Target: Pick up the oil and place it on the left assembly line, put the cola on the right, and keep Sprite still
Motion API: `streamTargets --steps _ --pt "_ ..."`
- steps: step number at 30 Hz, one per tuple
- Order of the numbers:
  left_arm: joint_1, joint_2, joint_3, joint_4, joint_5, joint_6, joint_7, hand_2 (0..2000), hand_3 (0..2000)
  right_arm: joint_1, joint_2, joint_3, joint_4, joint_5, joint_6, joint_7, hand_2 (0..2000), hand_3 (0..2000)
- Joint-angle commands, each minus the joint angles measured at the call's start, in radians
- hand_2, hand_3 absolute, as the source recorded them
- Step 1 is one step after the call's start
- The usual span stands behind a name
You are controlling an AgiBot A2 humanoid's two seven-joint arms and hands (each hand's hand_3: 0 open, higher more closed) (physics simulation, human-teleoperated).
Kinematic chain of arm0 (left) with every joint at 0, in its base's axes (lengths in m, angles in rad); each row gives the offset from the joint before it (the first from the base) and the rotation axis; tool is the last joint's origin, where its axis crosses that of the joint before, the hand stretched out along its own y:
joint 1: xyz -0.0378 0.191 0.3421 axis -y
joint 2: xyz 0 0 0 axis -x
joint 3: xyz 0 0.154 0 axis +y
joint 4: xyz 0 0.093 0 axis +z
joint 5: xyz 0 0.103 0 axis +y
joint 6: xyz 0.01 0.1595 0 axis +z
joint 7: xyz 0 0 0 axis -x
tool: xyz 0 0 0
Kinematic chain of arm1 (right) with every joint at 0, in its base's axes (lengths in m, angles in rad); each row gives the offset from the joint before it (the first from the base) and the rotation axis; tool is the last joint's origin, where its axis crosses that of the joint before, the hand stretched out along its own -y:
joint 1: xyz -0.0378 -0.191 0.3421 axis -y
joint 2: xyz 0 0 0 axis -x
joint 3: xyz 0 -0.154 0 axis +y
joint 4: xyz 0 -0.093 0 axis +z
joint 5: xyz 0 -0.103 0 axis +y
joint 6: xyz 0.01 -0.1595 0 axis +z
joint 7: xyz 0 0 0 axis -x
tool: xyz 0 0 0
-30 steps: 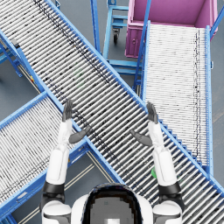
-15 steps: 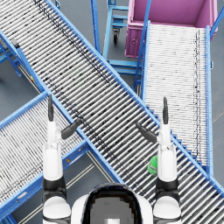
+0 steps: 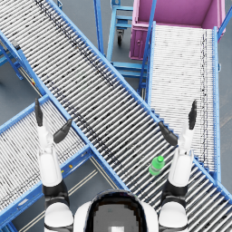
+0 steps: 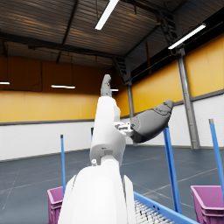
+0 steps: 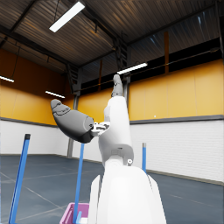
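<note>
Fingers point(image 3: 193, 115) apart, green bottle point(image 3: 157, 165) on rollers point(image 3: 104, 108)

Bottle: small green plastic bottle point(image 3: 157, 165) on the long blue-framed steel roller conveyor point(image 3: 90, 90), about midway across its width.
Left: shorter roller conveyor point(image 3: 18, 154), against its left edge.
Right: third roller conveyor point(image 3: 181, 68); pink plastic bin point(image 3: 138, 43) at its far end.

magenta bin point(image 3: 181, 12) | blue trolley point(image 3: 122, 11) beside it | grey floor point(image 3: 18, 90)
</note>
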Motion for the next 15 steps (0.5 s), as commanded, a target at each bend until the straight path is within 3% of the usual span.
streamTargets --steps 1,15 --pt "-0.003 0.001 -0.002 -0.002 0.0 0.0 0.0 0 0 -0.002 0.0 -0.005 0.0 0.0 0.0 0.0 0 0" --pt "0.003 0.004 -0.008 -0.01 0.0 0.0 0.0 0 0 0.011 0.001 0.012 -0.002 0.0 0.0 0.0 0 0"
